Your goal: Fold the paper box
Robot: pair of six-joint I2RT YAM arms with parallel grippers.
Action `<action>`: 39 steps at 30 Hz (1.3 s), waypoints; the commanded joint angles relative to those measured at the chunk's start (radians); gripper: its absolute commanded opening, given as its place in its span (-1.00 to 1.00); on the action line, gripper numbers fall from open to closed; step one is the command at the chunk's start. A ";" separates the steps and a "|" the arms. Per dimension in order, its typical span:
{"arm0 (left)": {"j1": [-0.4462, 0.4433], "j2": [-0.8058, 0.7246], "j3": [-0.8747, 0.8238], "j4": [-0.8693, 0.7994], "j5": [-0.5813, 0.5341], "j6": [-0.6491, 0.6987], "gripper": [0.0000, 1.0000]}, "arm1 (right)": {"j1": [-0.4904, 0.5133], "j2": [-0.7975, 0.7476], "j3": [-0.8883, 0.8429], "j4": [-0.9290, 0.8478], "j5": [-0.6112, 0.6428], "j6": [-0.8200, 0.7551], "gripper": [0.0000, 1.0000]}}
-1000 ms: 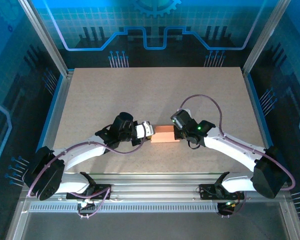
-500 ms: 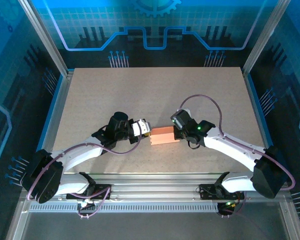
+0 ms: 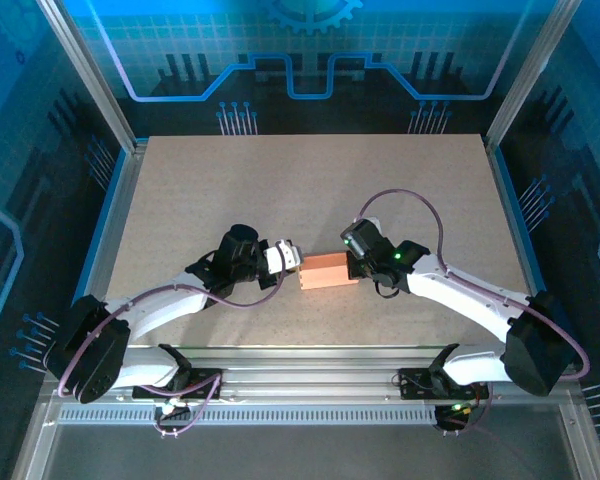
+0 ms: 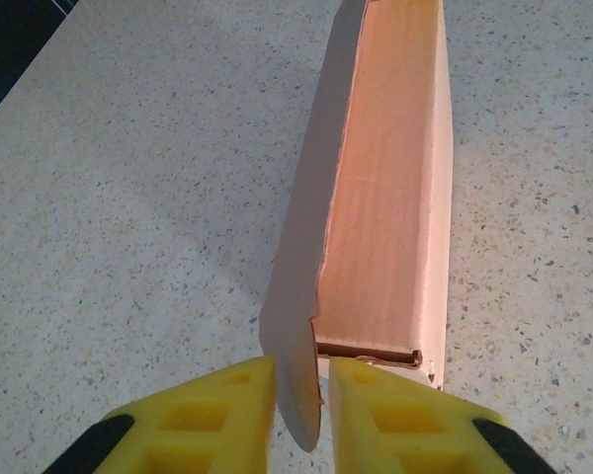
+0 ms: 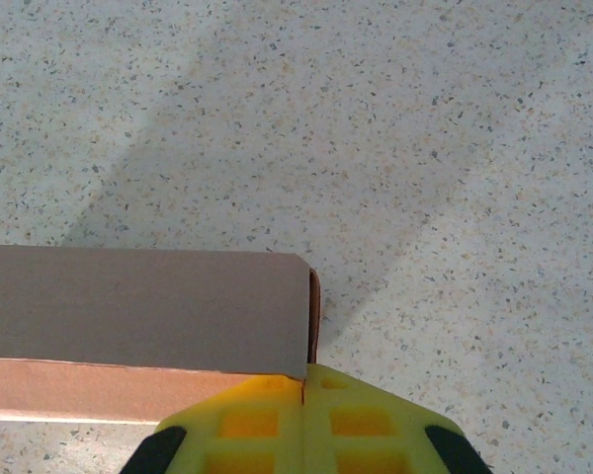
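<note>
One: Both pincers flank the paper box (image 3: 328,270); how will it handle?
Two: Light thin card, probably: stiff along creases, easily dented. Best taken gently by a flap edge.
One: The left pincer (image 4: 302,385)?
Two: Its wrist camera shows jaws narrowed about a loose flap, the box stretching straight ahead; whether they pinch cannot be told.
One: The right pincer (image 5: 304,380)?
Two: Pads pressed together, the box's end corner at their tips, its body running leftward. From overhead the box hangs between both above the table (image 3: 280,180), flap too small to make out.
</note>
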 commanded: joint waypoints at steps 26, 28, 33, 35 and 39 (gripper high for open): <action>-0.004 0.031 0.157 -0.095 -0.042 -0.410 -1.00 | 0.048 0.024 0.021 -0.014 0.039 0.046 -1.00; -0.009 0.029 0.167 -0.102 -0.074 -0.461 -1.00 | 0.053 0.029 0.024 -0.015 0.043 0.048 -1.00; -0.011 0.041 0.178 -0.115 -0.100 -0.508 -1.00 | 0.071 0.043 0.038 -0.031 0.067 0.046 -1.00; -0.015 0.051 0.183 -0.124 -0.109 -0.518 -1.00 | 0.078 0.044 0.046 -0.040 0.078 0.046 -1.00; -0.024 0.071 0.191 -0.131 -0.118 -0.560 -1.00 | 0.087 0.055 0.061 -0.050 0.096 0.046 -1.00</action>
